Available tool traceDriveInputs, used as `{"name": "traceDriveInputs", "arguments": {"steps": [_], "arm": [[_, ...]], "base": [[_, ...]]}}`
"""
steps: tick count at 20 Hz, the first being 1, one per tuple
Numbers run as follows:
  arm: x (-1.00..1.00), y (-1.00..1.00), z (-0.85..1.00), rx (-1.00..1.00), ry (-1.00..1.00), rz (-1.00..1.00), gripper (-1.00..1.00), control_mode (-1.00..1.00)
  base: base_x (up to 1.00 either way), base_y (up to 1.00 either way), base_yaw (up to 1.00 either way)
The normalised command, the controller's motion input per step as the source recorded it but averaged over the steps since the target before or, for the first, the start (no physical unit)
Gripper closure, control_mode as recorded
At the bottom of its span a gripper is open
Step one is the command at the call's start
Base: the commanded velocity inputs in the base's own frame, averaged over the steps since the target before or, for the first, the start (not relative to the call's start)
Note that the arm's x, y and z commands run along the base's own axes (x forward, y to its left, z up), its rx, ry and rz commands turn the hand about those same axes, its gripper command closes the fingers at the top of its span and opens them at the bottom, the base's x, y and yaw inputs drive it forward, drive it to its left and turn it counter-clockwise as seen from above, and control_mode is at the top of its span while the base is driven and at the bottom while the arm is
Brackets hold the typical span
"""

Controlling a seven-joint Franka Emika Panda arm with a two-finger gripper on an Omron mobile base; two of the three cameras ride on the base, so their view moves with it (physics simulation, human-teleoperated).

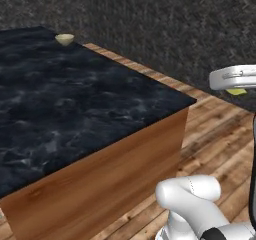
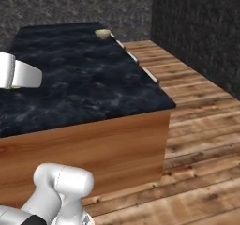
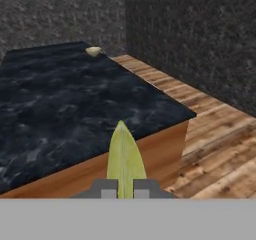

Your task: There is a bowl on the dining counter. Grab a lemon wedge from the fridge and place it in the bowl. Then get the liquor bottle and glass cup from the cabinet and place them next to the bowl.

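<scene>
Pinched upright between the two small dark finger tips [image 3: 126, 189]: a thin yellow-green lemon wedge [image 3: 125, 161], pointed end up, in the hand view. Nearly closed around it, only the wedge's thickness between the tips. Held in the air off the near corner of the long island with the black marbled stone top [image 1: 75, 99] and brown wooden base, not touching the top. Far off, at the far corner of that top, right by its edge: the shallow olive-yellow bowl with the pale rim [image 1: 64, 38], upright. Beyond the counter's side, brown plank floor [image 2: 201, 125], then dark speckled walls [image 3: 200, 39].
</scene>
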Motion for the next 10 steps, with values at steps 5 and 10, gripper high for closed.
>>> {"name": "traceDriveInputs", "arguments": {"steps": [5, 10], "arm": [[0.0, 0.0, 0.0, 0.0, 0.0, 0.0, 1.0, 1.0], [0.0, 0.0, 0.0, 0.0, 0.0, 0.0, 1.0, 1.0]], "base": [[0.35, -1.0, 0.08], [0.41, -1.0, 0.12]]}}
